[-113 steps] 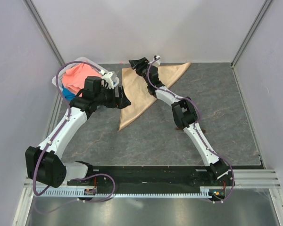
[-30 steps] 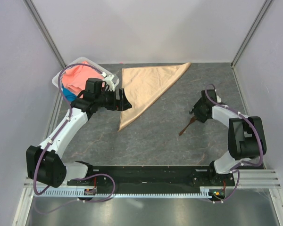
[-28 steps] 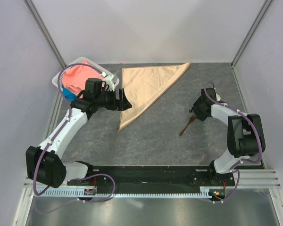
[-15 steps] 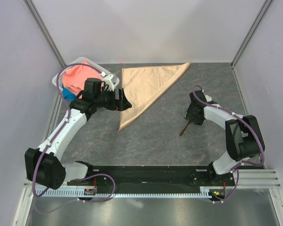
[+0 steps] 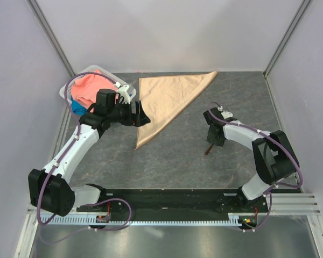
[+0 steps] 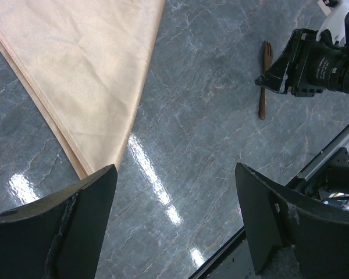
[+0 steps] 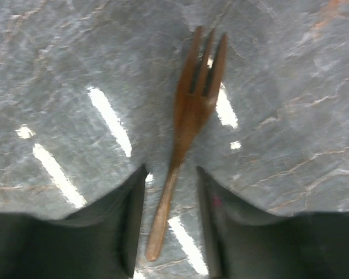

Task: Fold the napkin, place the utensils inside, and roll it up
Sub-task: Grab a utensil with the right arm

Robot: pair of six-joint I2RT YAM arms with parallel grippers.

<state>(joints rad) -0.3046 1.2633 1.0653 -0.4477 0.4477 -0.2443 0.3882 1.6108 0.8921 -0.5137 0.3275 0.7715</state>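
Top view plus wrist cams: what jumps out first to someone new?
The shiny peach-gold napkin stands out first, folded into a triangle at the far middle of the dark stone table. Next is the small brown fork lying flat to the napkin's right, its handle between the open fingers of the right gripper, not yet pinched. The left gripper hovers wide open by the napkin's near tip.
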